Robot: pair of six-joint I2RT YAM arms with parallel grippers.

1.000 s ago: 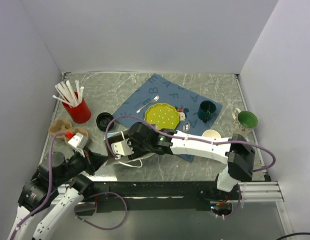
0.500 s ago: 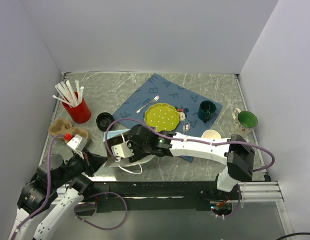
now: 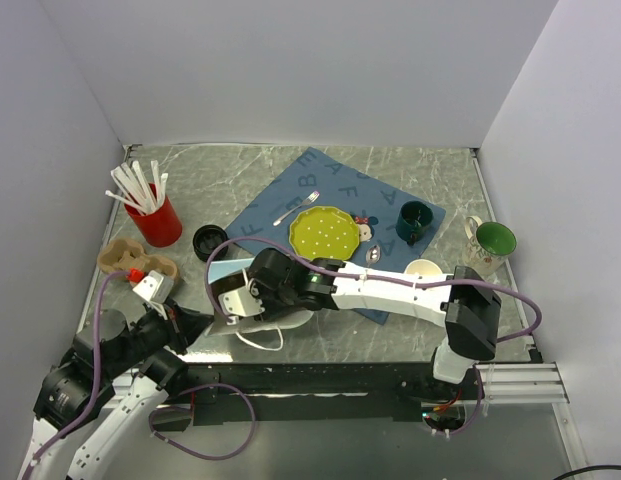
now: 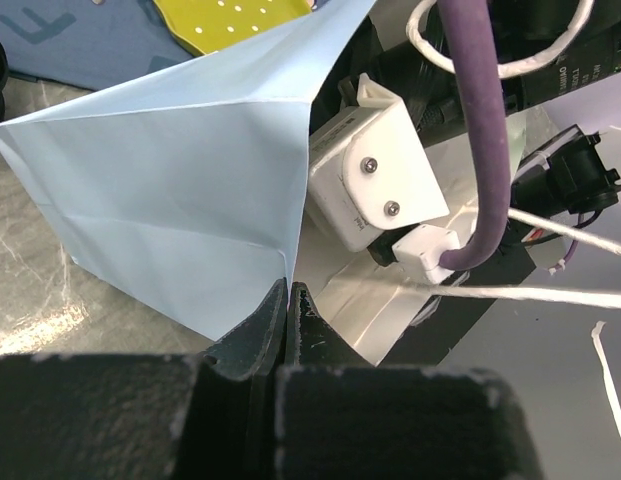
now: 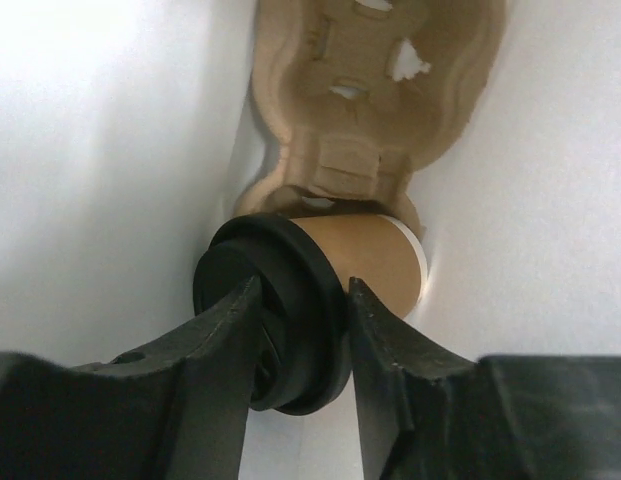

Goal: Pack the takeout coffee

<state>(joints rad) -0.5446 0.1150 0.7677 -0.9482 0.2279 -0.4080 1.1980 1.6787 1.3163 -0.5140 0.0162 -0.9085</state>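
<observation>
The takeout coffee (image 5: pixel 375 262) is inside the pale paper bag (image 4: pixel 160 190). Its tan body points toward the bag's far end and its black lid (image 5: pixel 300 330) faces the opening. The right gripper (image 5: pixel 303 290) reaches in with one finger on either side of the lid, set narrowly. Whether they clamp it or only bracket it cannot be told. Deeper in the bag, just beyond the cup, sits a cardboard cup carrier (image 5: pixel 375 110). The left gripper (image 4: pixel 288 300) is closed tight, pinching the bag's near edge. In the top view the bag lies at the table's front, with the right arm running into it. To its left a red cup (image 3: pixel 158 228) holds white straws (image 3: pixel 138 187), and a loose black lid (image 3: pixel 209 240) lies beside it. Behind, a yellow plate (image 3: pixel 324 232) and a dark green mug (image 3: pixel 414 221) rest on a blue mat (image 3: pixel 320 172)
</observation>
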